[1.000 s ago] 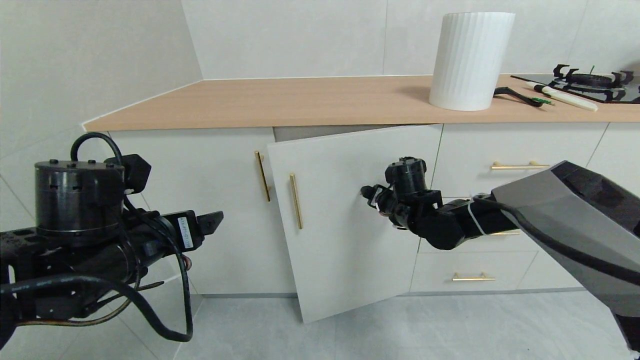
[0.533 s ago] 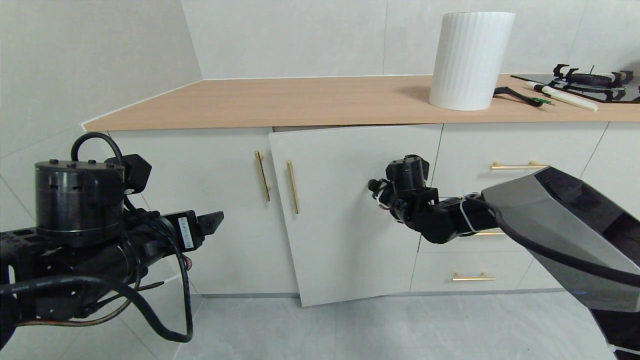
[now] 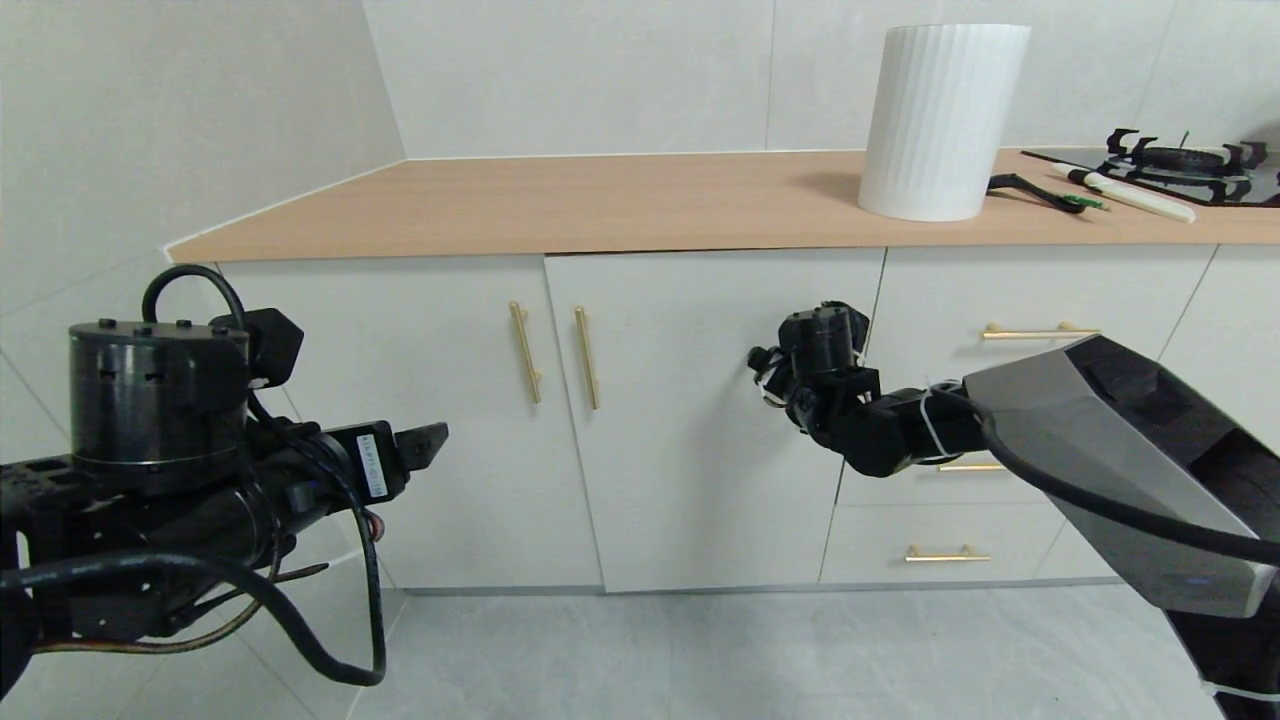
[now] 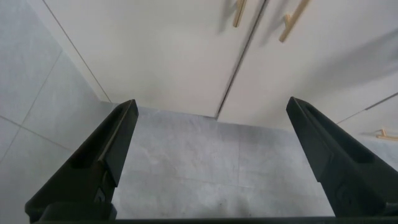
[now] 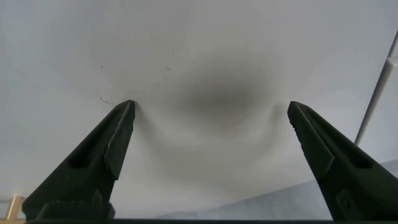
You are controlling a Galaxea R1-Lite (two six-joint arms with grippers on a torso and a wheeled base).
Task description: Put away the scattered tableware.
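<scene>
With 2 fingers spread and empty, the right gripper [image 3: 760, 372] rests against the cabinet door [image 3: 690, 440], seemingly flush shut, so closing looks finished and backing off comes next, while utensils [image 3: 1125, 192] lie far right on the countertop [image 3: 600, 200].

Right hand [image 5: 210, 104] spread wide, both dark fingers [image 5: 93, 162] pointing at a plain white cabinet door [image 5: 199, 43]. Tips sit right up at the panel; contact can't be confirmed. Soft dark shadow [image 5: 217, 93] on the door between them. Vertical seam [image 5: 375, 93] beside one finger, brass handle [image 5: 9, 205] end beside the other.
</scene>
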